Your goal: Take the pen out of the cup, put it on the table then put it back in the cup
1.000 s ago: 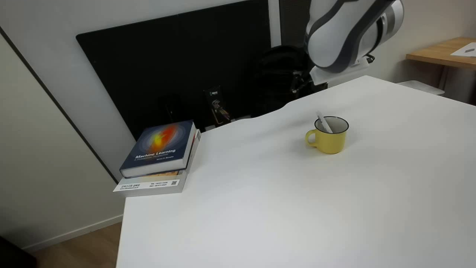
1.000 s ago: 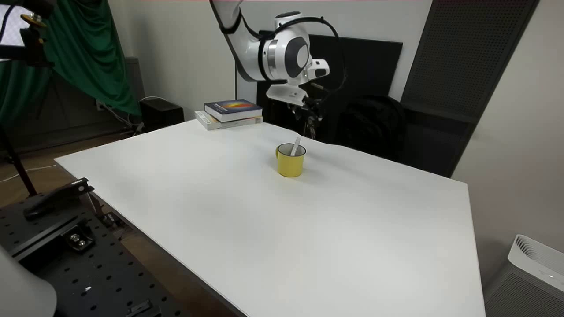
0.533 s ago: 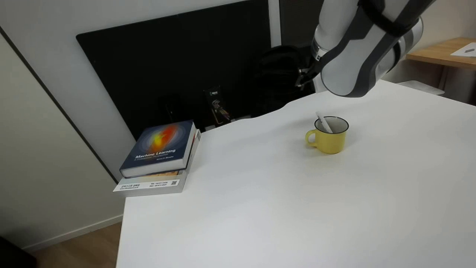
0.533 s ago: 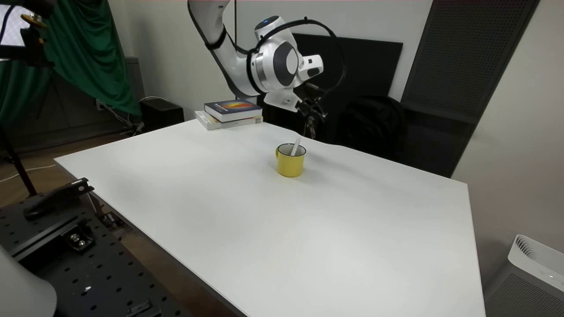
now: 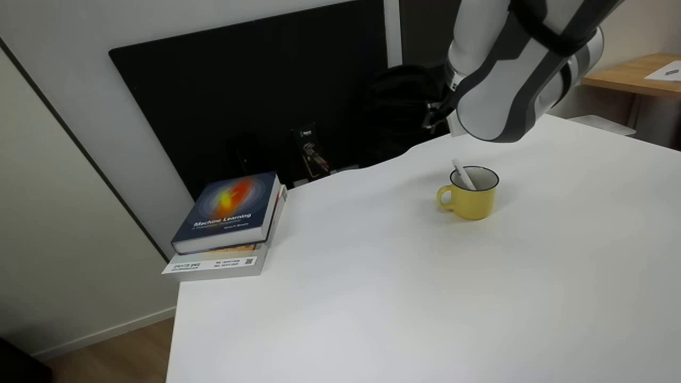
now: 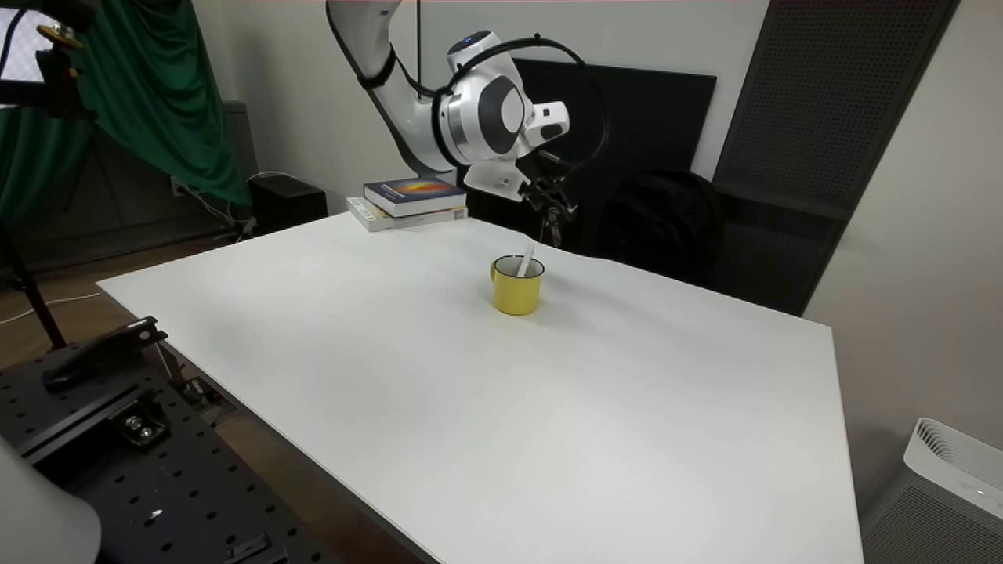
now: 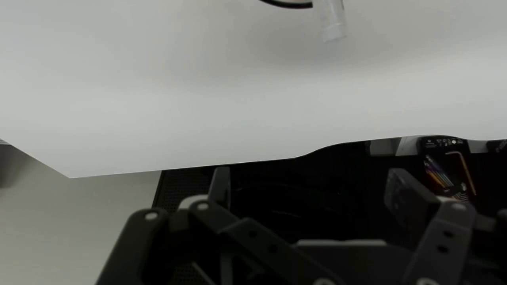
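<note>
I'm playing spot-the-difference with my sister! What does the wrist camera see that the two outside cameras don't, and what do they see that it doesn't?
Only the wrist view clearly shows the gripper spread open.
Only the exterior views show the two stacked books, the white arm and the yellow side and handle of the cup.
All share the pen and the white table; the wrist view catches just a sliver of the cup's dark rim.
</note>
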`<state>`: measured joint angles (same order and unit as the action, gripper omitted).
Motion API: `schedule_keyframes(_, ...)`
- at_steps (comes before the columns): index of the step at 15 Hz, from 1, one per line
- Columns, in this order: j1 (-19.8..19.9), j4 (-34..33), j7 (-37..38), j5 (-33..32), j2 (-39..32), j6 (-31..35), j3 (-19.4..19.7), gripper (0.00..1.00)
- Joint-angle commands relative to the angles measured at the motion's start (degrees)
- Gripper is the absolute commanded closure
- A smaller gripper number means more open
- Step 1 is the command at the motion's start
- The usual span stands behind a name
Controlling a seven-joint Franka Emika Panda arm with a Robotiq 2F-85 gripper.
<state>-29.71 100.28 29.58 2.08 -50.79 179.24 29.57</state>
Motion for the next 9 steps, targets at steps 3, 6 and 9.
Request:
schedule_keyframes(3,-1.3,0.3,-1.4,2.4,-0.8,0.8,1.4,0.00)
schedule_keyframes(6,-5.4,0.7,0.4,2.7,-2.9,3.2,6.4,0.00)
schedule_keyframes(9,-8.2,1.1,1.0,5.1,-5.0,6.6,9.6,0.00)
